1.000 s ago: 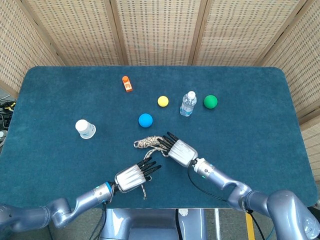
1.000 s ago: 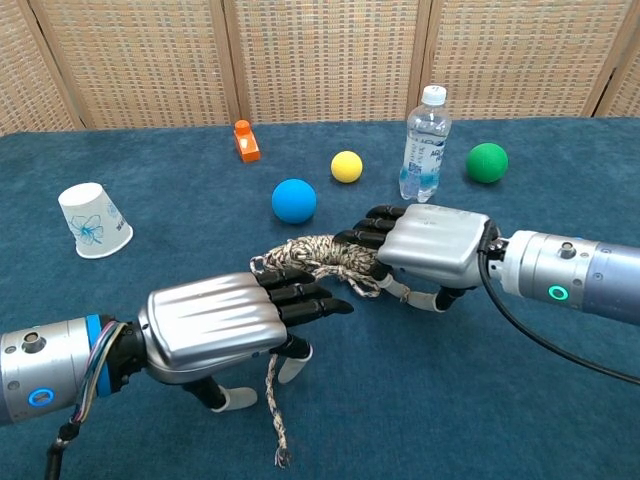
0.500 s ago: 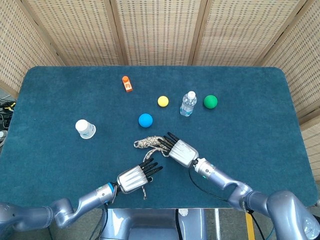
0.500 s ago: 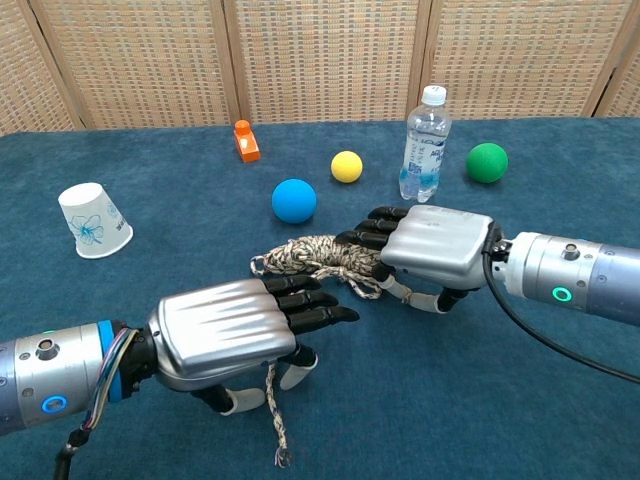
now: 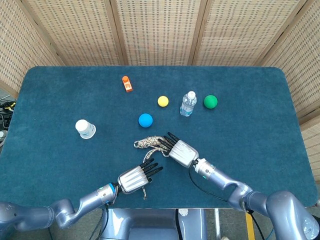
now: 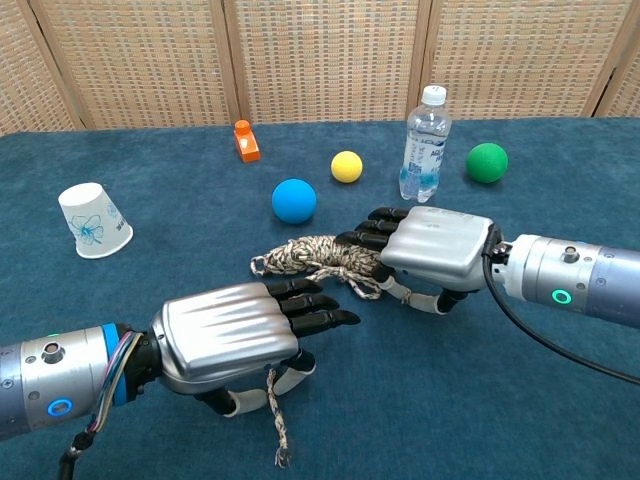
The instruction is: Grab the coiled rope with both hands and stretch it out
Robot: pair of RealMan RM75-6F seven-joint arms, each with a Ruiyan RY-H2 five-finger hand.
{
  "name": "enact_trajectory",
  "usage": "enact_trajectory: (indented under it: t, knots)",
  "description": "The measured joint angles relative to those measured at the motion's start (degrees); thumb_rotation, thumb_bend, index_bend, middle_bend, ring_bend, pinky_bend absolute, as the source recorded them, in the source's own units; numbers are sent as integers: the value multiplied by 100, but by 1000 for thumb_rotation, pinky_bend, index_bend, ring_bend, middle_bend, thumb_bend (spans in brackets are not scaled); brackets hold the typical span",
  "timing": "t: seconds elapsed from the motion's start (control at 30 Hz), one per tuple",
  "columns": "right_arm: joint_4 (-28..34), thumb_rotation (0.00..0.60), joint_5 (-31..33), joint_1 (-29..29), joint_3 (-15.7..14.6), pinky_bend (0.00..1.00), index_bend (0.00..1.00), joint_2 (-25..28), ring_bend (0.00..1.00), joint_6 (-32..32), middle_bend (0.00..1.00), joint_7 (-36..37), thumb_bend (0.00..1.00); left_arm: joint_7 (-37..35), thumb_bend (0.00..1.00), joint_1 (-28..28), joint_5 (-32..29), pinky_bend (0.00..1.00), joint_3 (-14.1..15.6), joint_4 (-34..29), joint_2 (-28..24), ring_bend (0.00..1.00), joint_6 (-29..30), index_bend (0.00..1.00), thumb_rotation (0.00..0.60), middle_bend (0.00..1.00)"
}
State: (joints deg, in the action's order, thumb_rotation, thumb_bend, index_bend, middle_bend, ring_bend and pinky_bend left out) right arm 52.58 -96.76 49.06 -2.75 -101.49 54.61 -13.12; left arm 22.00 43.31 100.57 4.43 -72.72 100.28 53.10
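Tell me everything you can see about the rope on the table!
The rope is braided, mottled beige and brown, and looks like rough fibre. Most of it lies bunched in a loose coil on the blue table cloth, just in front of the blue ball. The right hand rests on the coil's right side. One frayed tail runs toward the camera, passing under the left hand.

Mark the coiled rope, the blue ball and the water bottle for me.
coiled rope (image 6: 305, 252): chest view, on the bunched braid left of the right hand.
blue ball (image 6: 294, 201): chest view, middle of the ball.
water bottle (image 6: 424, 150): chest view, on its clear body.
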Motion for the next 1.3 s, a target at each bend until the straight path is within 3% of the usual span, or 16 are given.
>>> enact_trajectory:
  t: [0.93, 1.3]
  knots:
    - [-21, 600, -10, -25, -15, 0, 669, 9, 0, 44, 6, 37, 465, 59, 476, -10, -198, 0, 53, 64, 78, 0, 35, 679, 600, 0]
    - [61, 600, 11, -62, 8, 0, 670, 87, 0, 102, 6, -29, 465, -267, 485, -88, -49, 0, 159, -107, -416, 0, 452, 694, 600, 0]
